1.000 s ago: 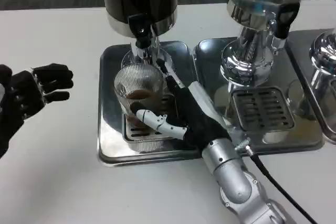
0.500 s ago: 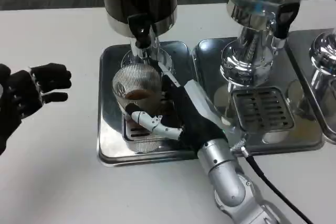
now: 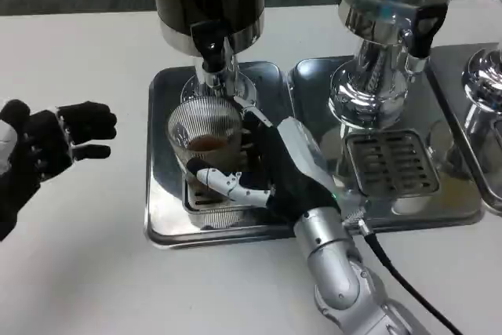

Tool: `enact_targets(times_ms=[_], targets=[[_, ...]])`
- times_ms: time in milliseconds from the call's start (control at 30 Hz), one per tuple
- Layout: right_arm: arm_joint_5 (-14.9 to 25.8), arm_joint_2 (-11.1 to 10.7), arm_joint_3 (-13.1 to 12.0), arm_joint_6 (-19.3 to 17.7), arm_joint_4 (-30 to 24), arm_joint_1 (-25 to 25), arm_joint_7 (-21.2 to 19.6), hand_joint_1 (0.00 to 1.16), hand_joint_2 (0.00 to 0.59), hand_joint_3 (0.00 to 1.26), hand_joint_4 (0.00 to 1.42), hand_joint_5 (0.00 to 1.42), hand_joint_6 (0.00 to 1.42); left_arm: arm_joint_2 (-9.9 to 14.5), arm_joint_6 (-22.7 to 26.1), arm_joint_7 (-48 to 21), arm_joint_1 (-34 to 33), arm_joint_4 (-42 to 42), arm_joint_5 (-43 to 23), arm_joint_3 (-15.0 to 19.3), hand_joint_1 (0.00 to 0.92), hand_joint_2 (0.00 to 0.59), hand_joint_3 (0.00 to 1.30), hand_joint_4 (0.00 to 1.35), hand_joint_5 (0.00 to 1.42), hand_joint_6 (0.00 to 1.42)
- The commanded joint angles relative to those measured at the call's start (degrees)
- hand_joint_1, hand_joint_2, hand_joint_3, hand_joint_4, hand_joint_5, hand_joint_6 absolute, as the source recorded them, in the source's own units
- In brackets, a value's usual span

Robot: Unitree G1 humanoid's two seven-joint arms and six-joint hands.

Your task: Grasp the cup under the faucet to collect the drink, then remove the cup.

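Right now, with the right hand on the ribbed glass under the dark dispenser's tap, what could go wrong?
1. The ribbed clear glass cup already holds brown drink and is open-topped; the right hand is closing on it from the side, so a tilt on removal could spill.
2. The black tap sits just above the rim; lifting straight up may knock it.
3. The raised edge of the steel drip tray could catch a dragged cup.

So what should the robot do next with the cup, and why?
Probably pull the cup gently toward itself, out from under the faucet. The right hand is already closing on the cup, and there is brown drink in it. The left hand waits open on the side, away from the tray. A slow, level move should keep the drink from spilling.
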Motion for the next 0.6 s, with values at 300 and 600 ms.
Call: enact_targets(times_ms=[300,600], targets=[[-2.34,1.12,0.41,0.36,-1.27,1.33,-6.42,0.64,0.212,0.31,0.47,0.53,0.56,-2.03,-0.26,-0.19,-3.09,0.09,1.72,-3.17,0.0,0.157,0.39,0.28,0.25,0.31],[-3.1,1.05,0.33,-1.53,-2.41,2.96,-12.03,0.65,0.217,0.43,0.61,0.69,0.79,-2.94,-0.15,0.12,-5.29,2.8,2.92,-4.85,0.0,0.151,0.37,0.27,0.24,0.31]])
